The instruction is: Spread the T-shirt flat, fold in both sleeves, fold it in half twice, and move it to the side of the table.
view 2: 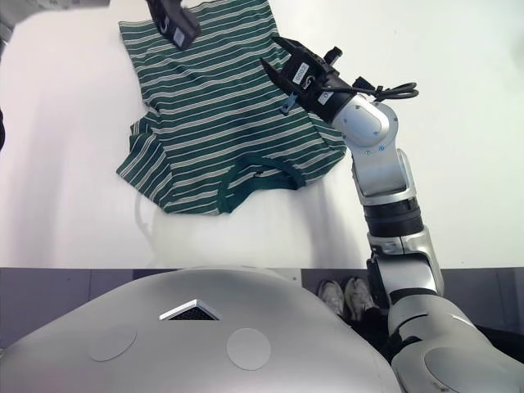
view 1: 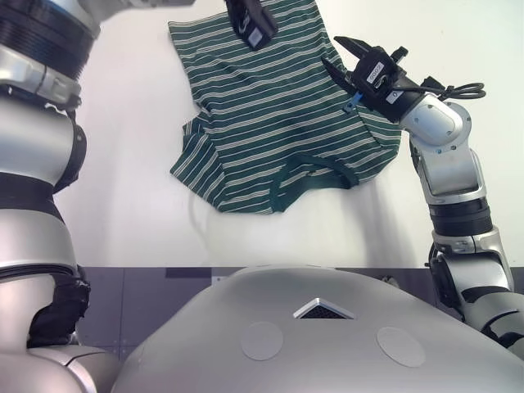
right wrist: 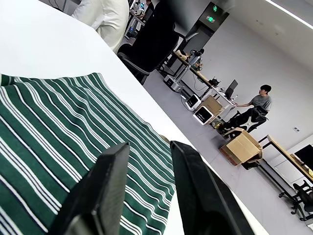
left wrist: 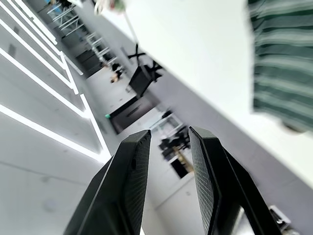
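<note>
On my desk (view 1: 106, 164): one striped T-shirt (view 1: 270, 123), rumpled. Left fingers (left wrist: 129, 181) and right fingers (view 1: 350, 43) hover above it, parted, empty.

far edge of t-shirt (view 1: 262, 123) partly off-frame

Office floor scene: a pair of light shoes (view 2: 348, 296) lies on the dark floor (view 2: 65, 286). Across the open room, a black swivel chair (right wrist: 146, 44) stands near a row of desks (right wrist: 205, 78). An open cardboard box (right wrist: 239, 147) sits farther off. Two green signs (right wrist: 211, 18) glow above a dark doorway, and long white light strips (left wrist: 44, 63) line the ceiling.
</note>
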### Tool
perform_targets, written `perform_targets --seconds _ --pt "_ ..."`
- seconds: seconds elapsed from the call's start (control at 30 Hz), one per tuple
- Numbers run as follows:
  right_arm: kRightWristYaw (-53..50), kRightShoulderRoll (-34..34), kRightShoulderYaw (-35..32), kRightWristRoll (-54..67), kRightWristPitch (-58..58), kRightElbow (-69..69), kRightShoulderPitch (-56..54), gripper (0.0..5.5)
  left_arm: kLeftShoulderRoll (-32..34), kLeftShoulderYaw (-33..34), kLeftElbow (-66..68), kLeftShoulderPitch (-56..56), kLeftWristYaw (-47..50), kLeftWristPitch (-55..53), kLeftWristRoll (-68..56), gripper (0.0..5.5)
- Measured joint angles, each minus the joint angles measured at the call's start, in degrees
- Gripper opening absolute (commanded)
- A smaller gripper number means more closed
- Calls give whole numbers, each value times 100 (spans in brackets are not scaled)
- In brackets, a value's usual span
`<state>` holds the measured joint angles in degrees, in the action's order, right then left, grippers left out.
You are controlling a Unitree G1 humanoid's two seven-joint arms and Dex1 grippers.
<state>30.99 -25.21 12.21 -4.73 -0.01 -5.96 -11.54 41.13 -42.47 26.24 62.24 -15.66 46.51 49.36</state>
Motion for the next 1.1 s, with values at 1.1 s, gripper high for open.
perform_targets --seconds 1.1 --pt "-1931 928 14 -661 82 -1022 2609 156 -2211 7378 -6815 -6548 -3597 -13831 -5195 358"
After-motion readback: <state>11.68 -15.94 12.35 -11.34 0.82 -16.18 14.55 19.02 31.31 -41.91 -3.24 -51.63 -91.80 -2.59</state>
